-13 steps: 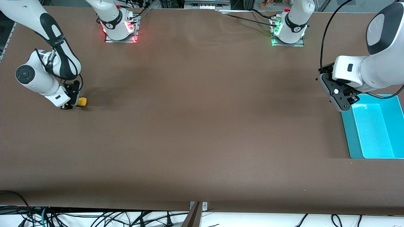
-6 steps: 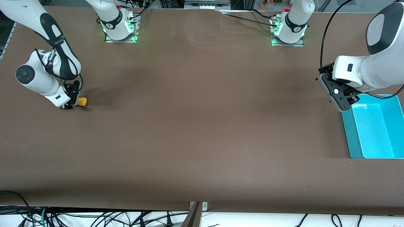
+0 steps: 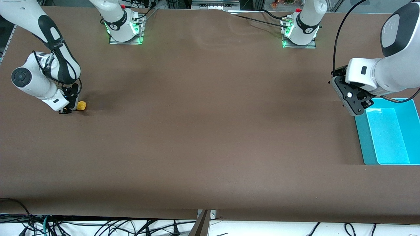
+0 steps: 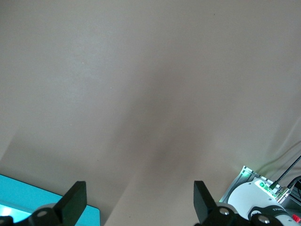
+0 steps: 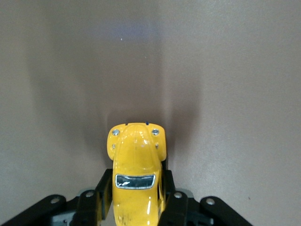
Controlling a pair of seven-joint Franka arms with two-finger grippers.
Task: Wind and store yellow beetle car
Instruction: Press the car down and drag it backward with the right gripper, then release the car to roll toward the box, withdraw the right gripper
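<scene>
The yellow beetle car (image 3: 81, 105) sits on the brown table at the right arm's end, its wheels on the surface. My right gripper (image 3: 73, 107) is low at the table and shut on the car. In the right wrist view the car (image 5: 136, 165) sits between the two black fingers (image 5: 104, 188), nose pointing away from the wrist. My left gripper (image 3: 353, 104) is open and empty, held in the air at the edge of the teal bin (image 3: 362, 144). Its fingertips (image 4: 74, 203) stand wide apart in the left wrist view.
The teal bin stands at the left arm's end of the table, and its corner shows in the left wrist view (image 4: 28, 200). The two arm bases (image 3: 124, 29) stand along the table's edge farthest from the front camera. Cables hang below the table's near edge.
My right gripper has dragged the car a short way toward the right arm's end of the table. The right base light turned from red to green. The left arm has not moved.
</scene>
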